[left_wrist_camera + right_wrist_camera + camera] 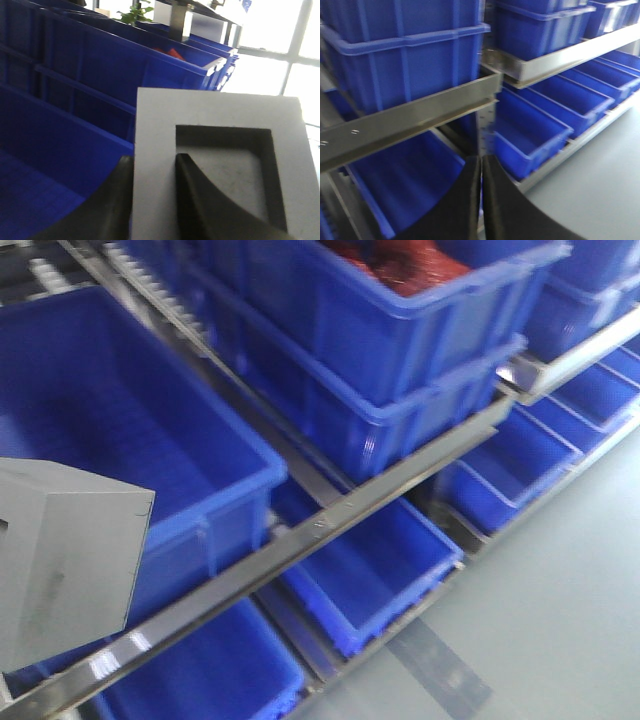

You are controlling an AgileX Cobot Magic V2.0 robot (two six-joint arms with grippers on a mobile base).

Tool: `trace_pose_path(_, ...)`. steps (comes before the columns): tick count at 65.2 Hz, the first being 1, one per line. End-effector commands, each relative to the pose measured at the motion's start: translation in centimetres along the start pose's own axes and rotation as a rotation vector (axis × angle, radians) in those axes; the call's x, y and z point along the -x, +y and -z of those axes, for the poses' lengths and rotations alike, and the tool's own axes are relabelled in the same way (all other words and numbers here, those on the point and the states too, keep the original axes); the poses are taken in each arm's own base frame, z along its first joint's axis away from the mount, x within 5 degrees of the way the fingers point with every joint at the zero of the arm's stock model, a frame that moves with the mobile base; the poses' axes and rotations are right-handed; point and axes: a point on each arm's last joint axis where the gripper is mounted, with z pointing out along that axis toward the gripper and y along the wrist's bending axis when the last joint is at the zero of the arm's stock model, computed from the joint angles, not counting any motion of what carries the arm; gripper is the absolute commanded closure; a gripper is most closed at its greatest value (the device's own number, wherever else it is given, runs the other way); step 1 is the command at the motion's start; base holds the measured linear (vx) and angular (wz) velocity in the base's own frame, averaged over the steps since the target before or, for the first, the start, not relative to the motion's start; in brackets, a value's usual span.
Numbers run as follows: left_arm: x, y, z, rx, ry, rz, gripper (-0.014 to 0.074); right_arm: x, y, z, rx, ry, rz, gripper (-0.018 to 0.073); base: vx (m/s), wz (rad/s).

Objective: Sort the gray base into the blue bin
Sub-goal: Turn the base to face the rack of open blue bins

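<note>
In the left wrist view, the left gripper (155, 200) pinches one wall of the gray block (220, 107). One finger (112, 200) sits on the outer side and the other goes down into the square recess. The recess gives the jaws a thin wall to clamp, so the block hangs from that one wall, clear of any surface.

From the front, the block (60, 570) is at the lower left, tilted, overlapping the front wall of the big blue bin (230, 465). Whether it is fully past the rim cannot be told. Beside and below the block, the wrist view shows a bin wall (60, 135) and a grid floor. Whether this is the target bin cannot be told, and the drop is still to come.

The right gripper (481, 200) has its fingers pressed together on nothing. It is parked low in front of the metal shelf rail (410, 120), likely to stay out of the way.

More blue crates (400, 340) are stacked behind the rail, and the top one holds something red (400, 265).
</note>
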Motion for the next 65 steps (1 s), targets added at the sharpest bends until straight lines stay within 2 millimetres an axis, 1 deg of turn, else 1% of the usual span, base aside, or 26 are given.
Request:
trace_pose_path(1, 1.92, -0.42, 0.20, -0.028, -0.129, 0.014, 0.0559, 0.64, 0.00, 0.01, -0.001, -0.073, 0.015, 0.0564, 0.18, 0.68)
trace_pose_path(34, 1.92, -0.42, 0.20, -0.028, -0.129, 0.014, 0.0559, 0.64, 0.00, 0.01, -0.001, -0.073, 0.015, 0.0564, 0.17, 0.66)
trace_pose_path(65, 1.92, -0.42, 0.20, -0.028, -0.129, 0.014, 0.0559, 0.64, 0.00, 0.01, -0.001, -0.073, 0.015, 0.0564, 0.13, 0.49)
